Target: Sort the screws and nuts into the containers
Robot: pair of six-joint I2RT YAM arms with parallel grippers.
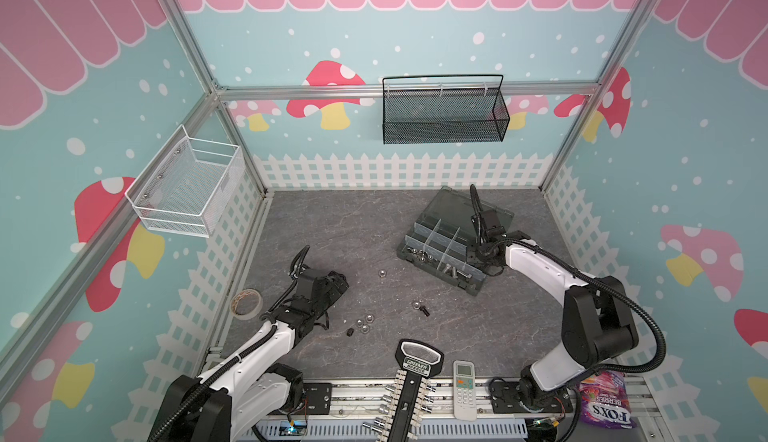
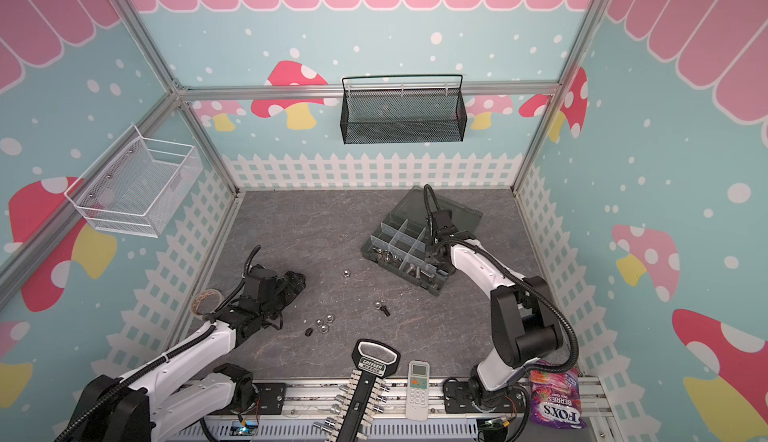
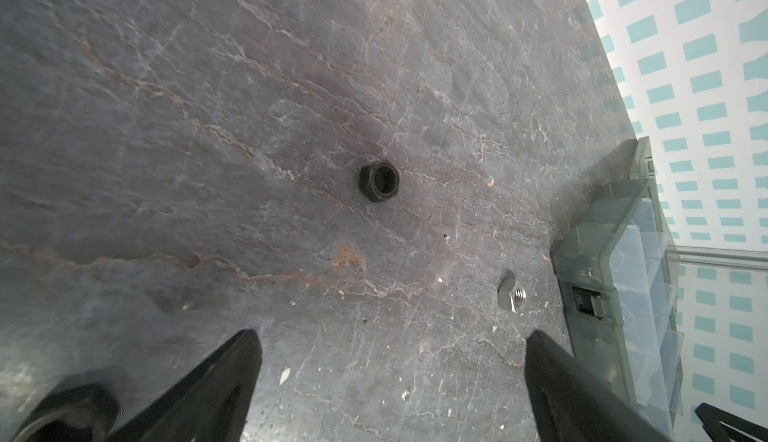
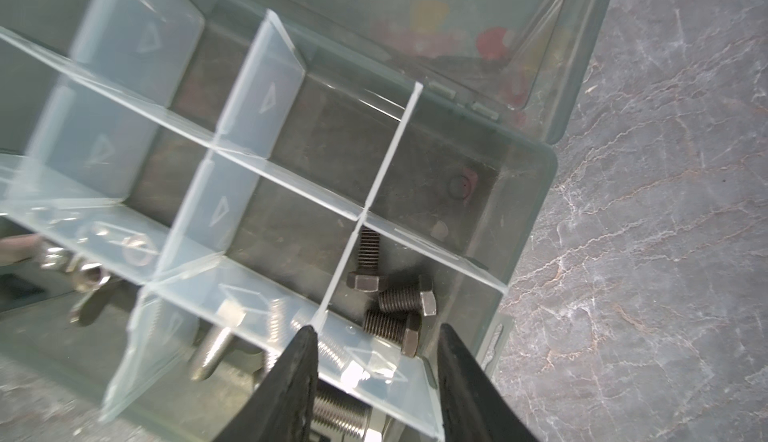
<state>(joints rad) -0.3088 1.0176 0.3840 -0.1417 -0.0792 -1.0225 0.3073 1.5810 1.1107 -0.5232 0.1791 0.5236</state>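
The containers are the compartments of a dark grey organiser box [image 1: 440, 238] [image 2: 399, 236] with its lid open, at the right rear of the table. My right gripper [image 4: 378, 330] [image 1: 476, 255] hangs open over its end compartment, nothing between the jaws. Three black screws [image 4: 409, 296] lie there. Silver screws [image 4: 212, 344] fill the neighbouring compartment, and silver nuts [image 4: 91, 273] another. My left gripper [image 3: 393, 334] [image 1: 338, 284] is open above bare table. A black nut [image 3: 379, 182] and a silver nut [image 3: 513, 294] lie ahead of it. Loose silver nuts [image 1: 363, 321] and a black screw [image 1: 424, 311] rest mid-table.
A tape roll [image 1: 246, 303] lies beside the left arm. At the front edge are a socket rack [image 1: 409, 394], a white remote [image 1: 464, 390] and a candy bag [image 1: 604, 402]. A black mesh basket [image 1: 444, 111] and a white wire basket [image 1: 189, 186] hang on the walls.
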